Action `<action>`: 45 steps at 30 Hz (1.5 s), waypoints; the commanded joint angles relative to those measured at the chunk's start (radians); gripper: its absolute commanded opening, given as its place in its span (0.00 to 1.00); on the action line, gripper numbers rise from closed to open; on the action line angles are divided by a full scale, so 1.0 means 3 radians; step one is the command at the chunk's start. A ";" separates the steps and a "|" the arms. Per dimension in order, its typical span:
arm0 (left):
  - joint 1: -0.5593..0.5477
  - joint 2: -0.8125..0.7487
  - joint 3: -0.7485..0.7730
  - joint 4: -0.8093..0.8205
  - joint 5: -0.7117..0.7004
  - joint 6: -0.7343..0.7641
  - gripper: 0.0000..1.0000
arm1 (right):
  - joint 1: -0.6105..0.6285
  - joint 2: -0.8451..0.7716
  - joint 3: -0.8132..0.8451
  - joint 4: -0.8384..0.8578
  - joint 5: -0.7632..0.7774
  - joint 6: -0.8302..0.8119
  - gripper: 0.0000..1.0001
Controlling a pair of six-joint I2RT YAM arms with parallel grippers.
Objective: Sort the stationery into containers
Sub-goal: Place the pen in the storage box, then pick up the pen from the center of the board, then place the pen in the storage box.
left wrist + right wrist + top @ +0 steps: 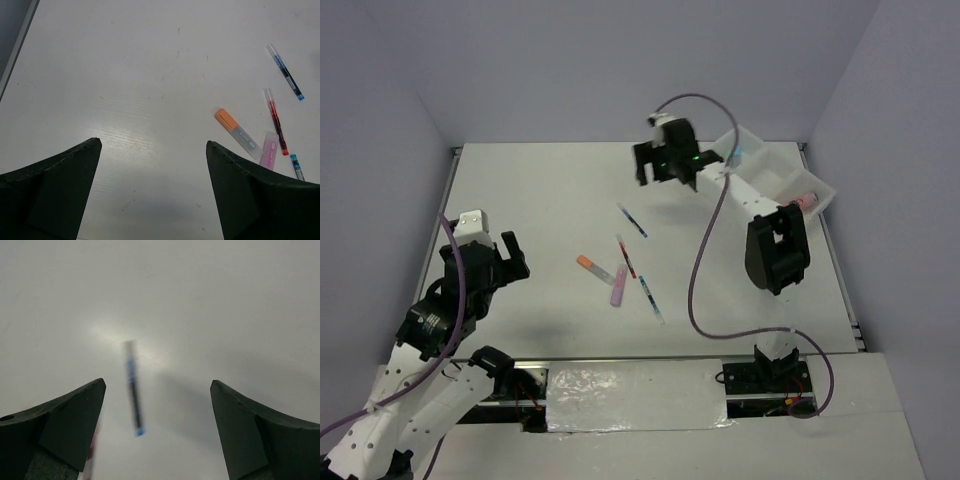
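Note:
Several items lie loose mid-table: a blue pen [632, 220], a red pen [625, 256], an orange highlighter [591, 265], a purple highlighter [618, 286] and a second blue pen [651, 297]. The white tray [823, 186] stands at the back right, holding a pink marker [805, 200] and a light blue item [737, 157]. My right gripper [655, 172] is open and empty, above the first blue pen [133, 387], which looks blurred. My left gripper [503, 262] is open and empty, left of the orange highlighter [239, 132], purple highlighter [269, 150] and red pen [276, 121].
Grey walls close the table on three sides. The right arm's purple cable [698, 280] loops over the table right of the pens. The table's left edge [17, 47] shows in the left wrist view.

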State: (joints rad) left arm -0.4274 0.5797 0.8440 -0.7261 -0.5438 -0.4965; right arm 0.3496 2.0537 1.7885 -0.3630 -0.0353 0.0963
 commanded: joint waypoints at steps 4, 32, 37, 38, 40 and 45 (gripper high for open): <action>0.0024 -0.0076 -0.0001 0.0150 0.0013 0.0070 0.99 | 0.1145 -0.0485 -0.0872 0.0386 -0.0240 -0.0439 0.91; 0.0029 -0.0214 -0.0022 0.0191 0.0110 0.0101 0.99 | 0.1980 -0.0078 -0.0761 0.0956 -0.1538 -0.0066 0.01; 0.0024 -0.0183 -0.0022 0.0196 0.0125 0.0116 0.99 | 0.0989 -0.0597 -0.0747 0.0935 -0.0334 0.0527 0.04; 0.0024 -0.0173 -0.0022 0.0206 0.0151 0.0126 0.99 | 0.0830 -0.0612 -0.0670 0.0858 0.0052 0.0634 0.04; 0.0029 -0.0102 -0.0011 0.0222 0.0171 0.0147 0.99 | 0.0319 -0.0521 -0.0537 0.0573 0.0611 0.0839 0.04; 0.0024 0.0286 0.0121 0.0150 0.0283 0.0065 0.99 | -0.0387 0.0133 0.0383 0.0044 0.1161 0.0906 0.07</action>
State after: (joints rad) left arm -0.4259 0.6018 0.8440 -0.7094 -0.4946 -0.4747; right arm 0.2504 2.0182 1.8240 -0.2207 0.1421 0.3187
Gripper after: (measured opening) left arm 0.994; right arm 0.333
